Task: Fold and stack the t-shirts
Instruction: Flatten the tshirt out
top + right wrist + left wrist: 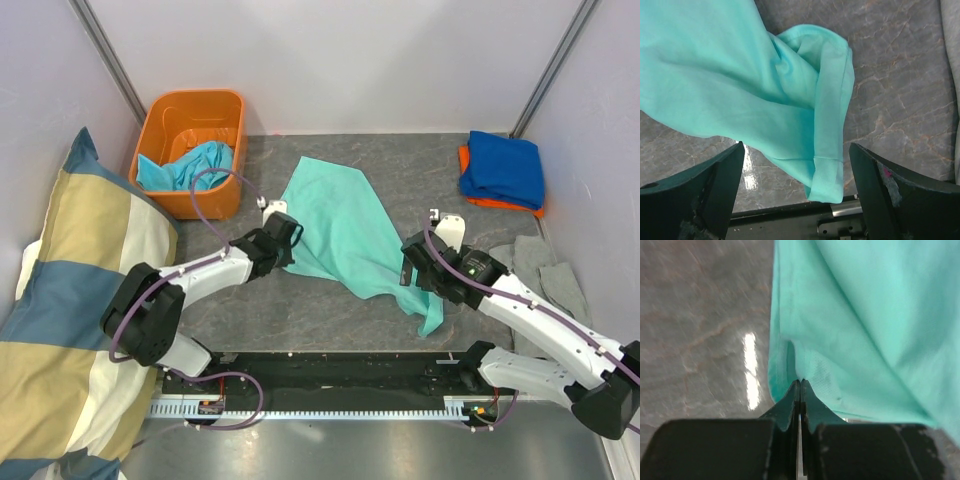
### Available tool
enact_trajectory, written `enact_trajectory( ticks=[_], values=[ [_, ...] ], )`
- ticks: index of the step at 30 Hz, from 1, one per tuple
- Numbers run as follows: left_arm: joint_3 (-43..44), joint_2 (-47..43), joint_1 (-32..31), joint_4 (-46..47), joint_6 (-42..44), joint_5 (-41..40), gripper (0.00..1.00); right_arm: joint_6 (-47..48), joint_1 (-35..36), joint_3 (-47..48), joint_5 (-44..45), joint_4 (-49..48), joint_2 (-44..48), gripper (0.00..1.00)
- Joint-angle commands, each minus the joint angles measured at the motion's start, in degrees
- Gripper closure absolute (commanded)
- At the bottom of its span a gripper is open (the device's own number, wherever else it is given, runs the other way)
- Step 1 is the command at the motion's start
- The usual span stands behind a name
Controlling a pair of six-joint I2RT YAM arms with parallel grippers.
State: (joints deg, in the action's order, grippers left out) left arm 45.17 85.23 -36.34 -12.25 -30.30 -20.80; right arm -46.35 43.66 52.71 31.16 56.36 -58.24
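**Thin, floppy cotton: take it by hems and corners**

The mint shirt [335,225] lies rumpled mid-tabletop [330,320] between your two arms. It runs from a far corner down to a tail near the right arm. Your left pincer [800,390] is pressed together on the shirt's left edge, with a small pucker of cloth at its tips. Your right pincer [797,192] stands spread wide. A hemmed end, likely a sleeve, lies between its fingers but is not pinched.

Expect the shirt to be light and soft, with no stiffness at all. It should sag wherever you leave it unsupported and drag across the tabletop rather than slide as one piece. A single pinch will probably only lift a peak.

Take hold at the doubled hem, where the cloth is thickest. A shallow bite on one thin layer may slip out. Two holds well apart on the same edge should keep it taut for a fold. Check that you catch only the layers you mean to.

The blue shirt [505,165] on the orange shirt [497,203] at far right should handle alike. So should the turquoise shirt [195,165] in the bin [190,96] at far left.
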Motion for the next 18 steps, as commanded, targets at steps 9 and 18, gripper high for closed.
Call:
enact_trajectory(
  ticks=[9,18],
  values=[
    [14.86,10.04,7.25,2.85,4.73,3.39,0.98,-0.41,0.46,-2.61,-4.79,-0.90,-2.75,0.06],
    [14.07,9.52,7.25,2.14,4.90,3.83,0.98,-1.99,0.46,-9.64,-1.63,-10.03,-9.86,0.06]
  ],
)
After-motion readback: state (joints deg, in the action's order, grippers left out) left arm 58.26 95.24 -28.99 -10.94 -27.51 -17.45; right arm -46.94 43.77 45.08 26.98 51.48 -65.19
